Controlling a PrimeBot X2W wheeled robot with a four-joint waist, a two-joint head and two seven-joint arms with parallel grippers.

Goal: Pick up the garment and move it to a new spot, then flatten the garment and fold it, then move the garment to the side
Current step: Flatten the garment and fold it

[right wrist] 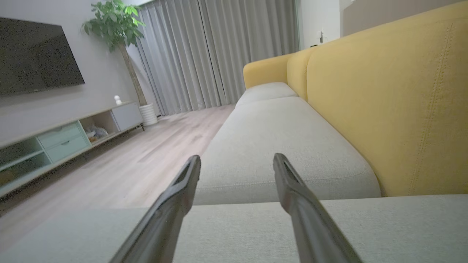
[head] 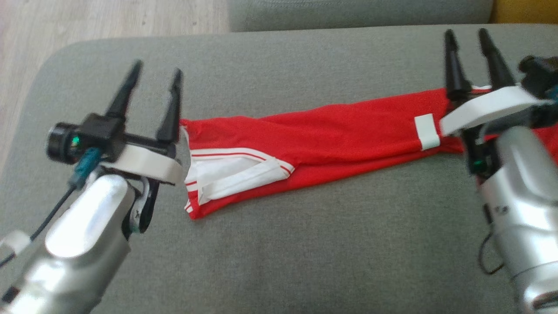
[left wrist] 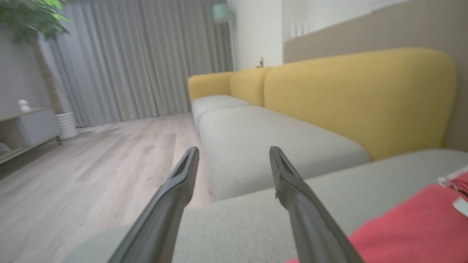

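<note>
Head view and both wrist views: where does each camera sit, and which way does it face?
Head view: from the head, down on the grey seat and red garment; left pincer and right pincer, both open, show.
Left wrist view: from the left wrist, along its own fingers, over the seat toward curtains.
Right wrist view: from the right wrist, along its fingers, same direction.
Both wrist views share the yellow backrest.

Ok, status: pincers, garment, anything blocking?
Left pincer open, empty, beside striped end. Right pincer open, empty, at other end. Red white-trimmed fabric garment stretched long on grey cushion. Nothing blocking.
</note>
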